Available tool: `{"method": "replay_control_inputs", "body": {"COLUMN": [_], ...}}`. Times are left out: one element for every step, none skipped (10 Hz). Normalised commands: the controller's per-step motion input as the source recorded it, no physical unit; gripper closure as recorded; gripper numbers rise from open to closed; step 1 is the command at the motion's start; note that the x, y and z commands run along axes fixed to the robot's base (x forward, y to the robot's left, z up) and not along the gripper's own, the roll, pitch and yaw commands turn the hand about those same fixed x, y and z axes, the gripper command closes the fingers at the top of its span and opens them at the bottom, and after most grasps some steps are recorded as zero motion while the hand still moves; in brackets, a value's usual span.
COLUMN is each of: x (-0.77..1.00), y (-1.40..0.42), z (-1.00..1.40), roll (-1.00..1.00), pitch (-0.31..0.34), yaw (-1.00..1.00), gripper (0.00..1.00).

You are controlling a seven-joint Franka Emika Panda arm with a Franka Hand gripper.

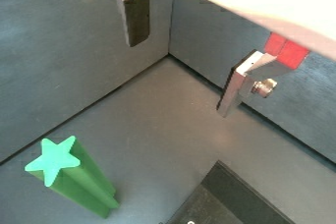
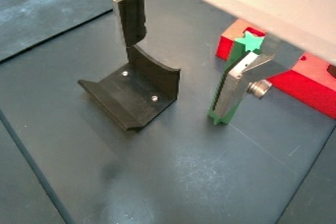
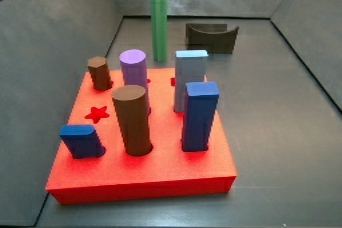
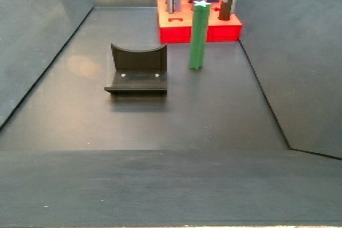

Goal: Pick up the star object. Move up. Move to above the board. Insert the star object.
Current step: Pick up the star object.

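1. Standing upright on the dark grey floor, the star object, a tall thin green rod with a star-shaped cross-section, rests free of any grip; in a side view it rises beyond the far end of the board, taller than every peg.
2. The board, a flat red rectangular block, lies on the floor and carries a brown round cylinder, a brown hexagonal peg, a purple round peg and three blue square posts (the star-shaped hole near its left edge is unfilled).
3. In a side view the rod stands just in front of the board, between it and the open floor, near it though I cannot tell whether they touch.
4. The gripper hangs above the floor with its two flat silver fingers spread well apart and nothing between them.
5. In a wrist view the gripper shows the same wide gap, and the star object stands apart from both fingers.
6. In a wrist view the rod's green top peeps out behind one finger, with the board beyond.
7. A small dark grey curved block sits on the floor below the open jaws; in a side view it lies beside the rod, clearly apart from it.
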Motion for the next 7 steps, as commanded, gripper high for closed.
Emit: {"method": "replay_control_inputs", "body": {"x": [0.0,0.0,-0.01,0.0,0.0,0.0,0.0], "y": [-0.39,-0.89,-1.0,-0.99,-0.66,-0.05,0.0], "z": [0.05,0.05,0.0,0.0,0.0,0.0,-0.14], "roll": [0.09,0.06,0.07,0.06,0.1,0.02,0.0], "pitch": [0.0,0.0,0.0,0.0,0.0,0.0,0.0], "yaw": [0.0,0.0,0.0,0.0,0.04,0.0,0.0], "gripper": [0.0,0.0,0.0,0.0,0.0,0.0,0.0]}}
